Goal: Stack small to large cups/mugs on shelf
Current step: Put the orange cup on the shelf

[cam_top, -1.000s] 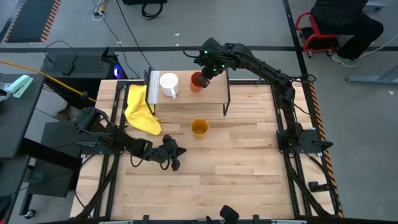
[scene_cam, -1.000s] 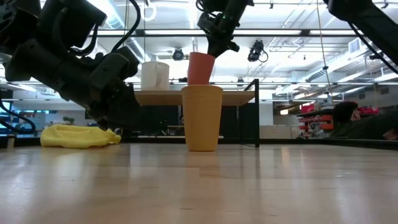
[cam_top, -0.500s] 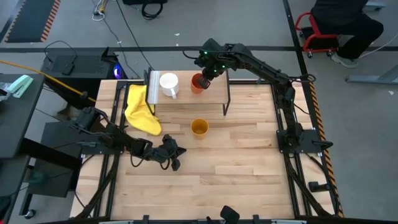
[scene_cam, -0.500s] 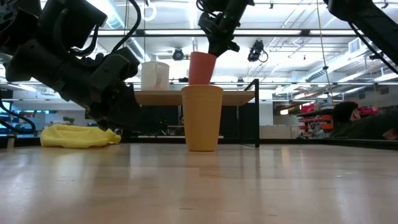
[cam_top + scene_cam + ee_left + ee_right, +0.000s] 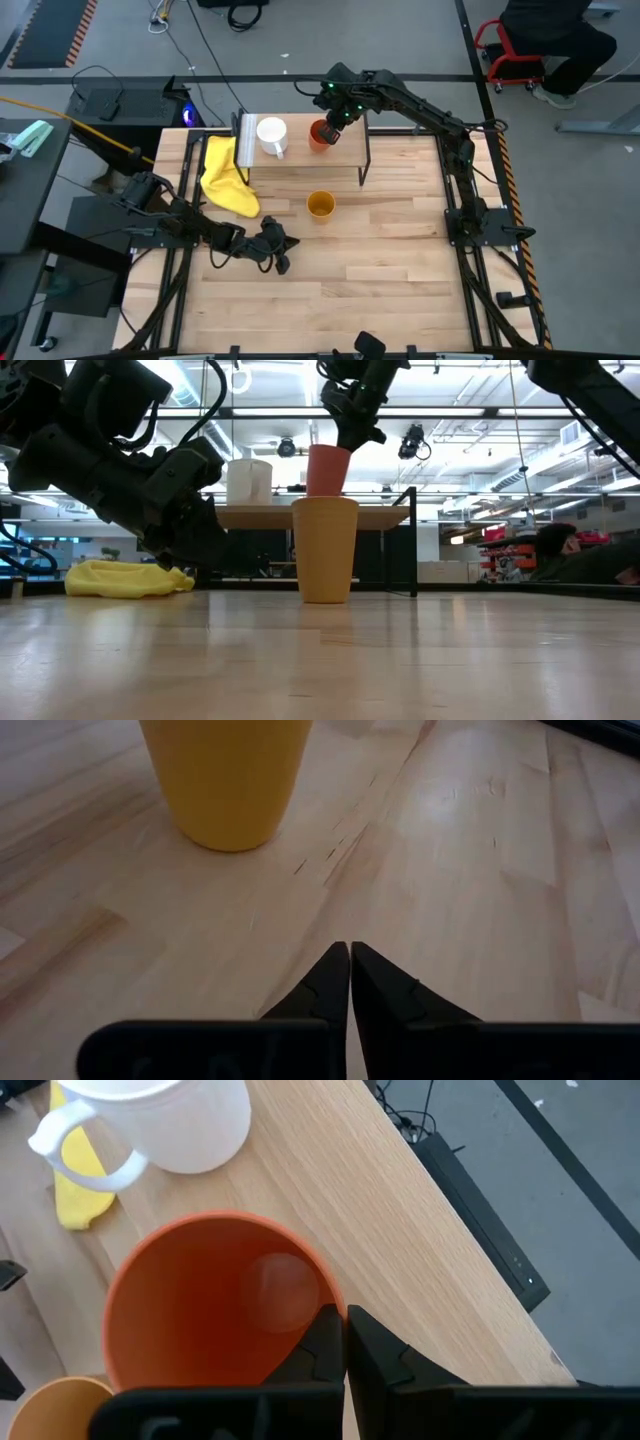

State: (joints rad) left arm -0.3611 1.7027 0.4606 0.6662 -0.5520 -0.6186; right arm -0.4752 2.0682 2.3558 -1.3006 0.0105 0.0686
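The orange-red cup (image 5: 320, 133) (image 5: 215, 1305) is over the wooden top of the shelf (image 5: 345, 155), with my right gripper (image 5: 330, 122) (image 5: 343, 1320) shut on it. The white mug (image 5: 271, 135) (image 5: 170, 1120) stands upright on the shelf beside it, toward the table's left. The yellow-orange cup (image 5: 320, 206) (image 5: 325, 550) stands upright on the table in front of the shelf. My left gripper (image 5: 278, 255) (image 5: 349, 955) is shut and empty, low over the table, on the near-left side of the yellow-orange cup (image 5: 228, 775). My right gripper pinches the orange-red cup's rim (image 5: 325, 1295) on the side toward the table's far right, one finger inside the cup and one outside. It comes from above, slanting down. The cup is nearly upright (image 5: 327, 470); the yellow-orange cup hides its base in the low view.
A crumpled yellow cloth (image 5: 225, 178) (image 5: 128, 578) lies on the table at the shelf's left end. The shelf's black legs (image 5: 366, 160) stand at both its ends. A person sits beyond the table's far right corner (image 5: 555, 30).
My right gripper has carried the orange-red cup a little toward the table's right over the shelf and brought it from a slight tilt to nearly upright. It has stayed shut on the rim.
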